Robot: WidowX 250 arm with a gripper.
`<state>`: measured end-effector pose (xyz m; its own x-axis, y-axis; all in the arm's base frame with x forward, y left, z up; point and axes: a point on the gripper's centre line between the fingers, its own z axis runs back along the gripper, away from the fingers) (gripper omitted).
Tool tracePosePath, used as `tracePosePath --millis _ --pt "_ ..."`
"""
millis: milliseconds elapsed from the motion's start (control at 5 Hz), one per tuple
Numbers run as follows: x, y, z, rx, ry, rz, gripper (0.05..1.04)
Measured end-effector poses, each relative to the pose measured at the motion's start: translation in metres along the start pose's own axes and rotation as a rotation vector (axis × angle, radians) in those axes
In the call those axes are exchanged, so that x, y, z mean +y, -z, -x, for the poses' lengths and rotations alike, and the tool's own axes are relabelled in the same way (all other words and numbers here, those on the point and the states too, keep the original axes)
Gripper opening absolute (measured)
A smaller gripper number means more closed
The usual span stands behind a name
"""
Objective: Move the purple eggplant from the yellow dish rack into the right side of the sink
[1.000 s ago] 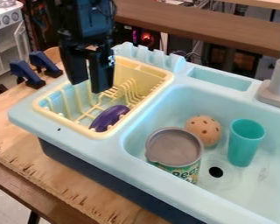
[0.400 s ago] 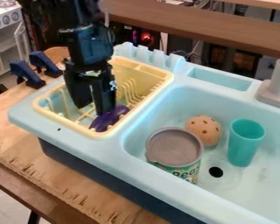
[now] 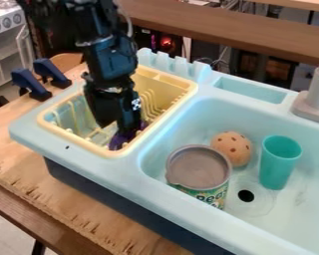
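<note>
The black gripper (image 3: 115, 127) hangs down into the yellow dish rack (image 3: 107, 151), with its fingers apart. Purple surface shows just below and beside its right finger: this is a smooth, rounded purple object (image 3: 121, 140) lying at the rack's front right. The gripper covers much of the object, and I cannot tell whether they touch.
The rack sits at the left of a light blue toy sink (image 3: 169, 226). In the basin are a lidded can (image 3: 199, 172), an orange-tan ball with holes (image 3: 232, 148) and a teal cup (image 3: 279, 162). A grey faucet (image 3: 316, 94) stands at the right.
My gripper has come down into the rack and shifted right, over the purple object, which it now hides more. The fingers stand slightly closer together than before.
</note>
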<state>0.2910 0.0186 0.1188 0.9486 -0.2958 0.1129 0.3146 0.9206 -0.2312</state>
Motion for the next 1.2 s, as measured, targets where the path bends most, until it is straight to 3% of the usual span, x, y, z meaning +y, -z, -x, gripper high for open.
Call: tracePosePath --millis 200,400,600,800,1000,1200 --pt "-0.003 0.01 -0.006 -0.008 0.029 0.027 1.005" --pt "-0.005 0.024 -0.012 0.035 0.032 0.051 0.952" --pt "-0.003 0.026 -0.017 0.03 -0.014 0.053 0.828" --pt "-0.004 0.026 -0.018 0.019 -0.032 0.048 0.826" --pt "-0.009 0.012 -0.017 0.001 -0.023 0.027 0.826" --pt "-0.025 -0.016 -0.013 -0.021 -0.011 -0.043 0.826"
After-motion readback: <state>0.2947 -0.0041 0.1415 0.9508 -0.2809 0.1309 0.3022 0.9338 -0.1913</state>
